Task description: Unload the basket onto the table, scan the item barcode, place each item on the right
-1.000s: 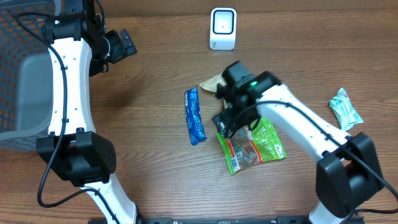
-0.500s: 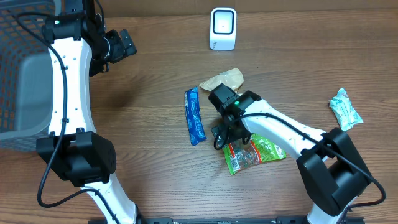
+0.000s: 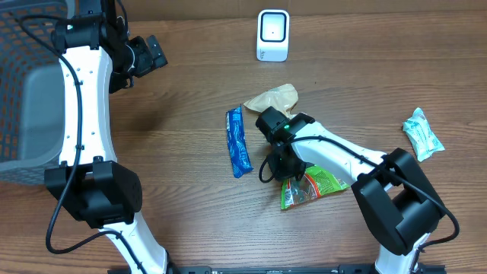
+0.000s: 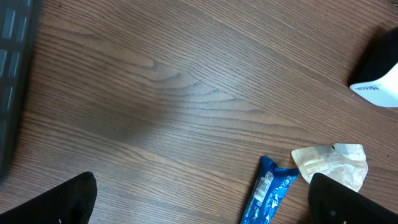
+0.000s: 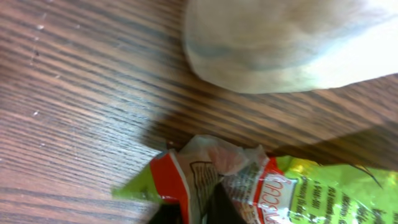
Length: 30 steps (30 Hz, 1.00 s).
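We judge the pick-up in hand — our right hand (image 3: 280, 169) pinches the crinkled green-and-red snack packet (image 3: 313, 187), left hand (image 3: 156, 52) spread. Next: lift it, turn it toward the white box-shaped scanner (image 3: 273, 35).

Scanner (image 3: 273, 35) white, dark window; below it tan pkt (image 3: 275, 97), blue bar (image 3: 239, 142), green-red pkt (image 3: 323, 185); table (image 3: 190, 91) brown wood-grain.

The tabletop (image 3: 190, 91) is brown wood grain, fine-lined, with a dull sheen. Toward five o'clock, the green packet (image 3: 319, 185) is glossy, crinkled plastic film, and the blue wrapper (image 3: 238, 142) near the centre shines likewise. The tan pouch (image 3: 275, 97) looks matt and papery. At twelve o'clock the scanner (image 3: 273, 35) is smooth white plastic. At nine o'clock the basket (image 3: 23, 76) is grey mesh.
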Available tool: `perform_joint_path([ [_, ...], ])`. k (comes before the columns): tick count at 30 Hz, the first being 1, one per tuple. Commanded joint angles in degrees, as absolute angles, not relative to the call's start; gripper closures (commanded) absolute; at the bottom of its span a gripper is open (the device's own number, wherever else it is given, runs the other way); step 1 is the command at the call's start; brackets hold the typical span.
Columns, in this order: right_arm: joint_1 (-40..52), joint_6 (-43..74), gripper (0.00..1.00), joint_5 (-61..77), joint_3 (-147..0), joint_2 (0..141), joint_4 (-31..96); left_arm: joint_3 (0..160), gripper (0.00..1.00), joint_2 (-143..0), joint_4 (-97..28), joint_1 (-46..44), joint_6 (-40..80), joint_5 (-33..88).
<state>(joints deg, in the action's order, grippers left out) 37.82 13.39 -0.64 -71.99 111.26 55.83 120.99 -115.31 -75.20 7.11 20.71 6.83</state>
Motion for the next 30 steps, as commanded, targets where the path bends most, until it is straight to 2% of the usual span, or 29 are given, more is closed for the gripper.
perform_joint_path([
  [1,34.98,17.12,0.96,-0.05,-74.11,111.55,58.63,120.79,0.0,-115.5,-75.02,6.92,19.27,7.05],
  [7,30.11,18.52,0.96,10.11,-84.33,109.75,66.37,120.79,0.0,-115.5,-75.07,6.92,19.27,7.05],
  [12,26.92,20.12,0.96,17.72,-92.14,106.08,66.87,120.79,0.0,-115.5,-75.07,6.92,19.27,7.07],
  [19,23.97,33.47,0.96,20.73,-100.29,102.56,65.47,120.79,0.0,-115.5,-75.13,6.92,19.27,7.07],
  [23,23.42,40.51,0.96,20.73,-103.98,101.21,61.34,120.79,0.0,-115.5,-74.94,6.94,19.29,7.09],
  [30,23.42,52.4,0.96,21.32,-105.91,97.23,45.08,120.79,0.0,-115.5,-74.35,6.94,19.27,7.05],
])
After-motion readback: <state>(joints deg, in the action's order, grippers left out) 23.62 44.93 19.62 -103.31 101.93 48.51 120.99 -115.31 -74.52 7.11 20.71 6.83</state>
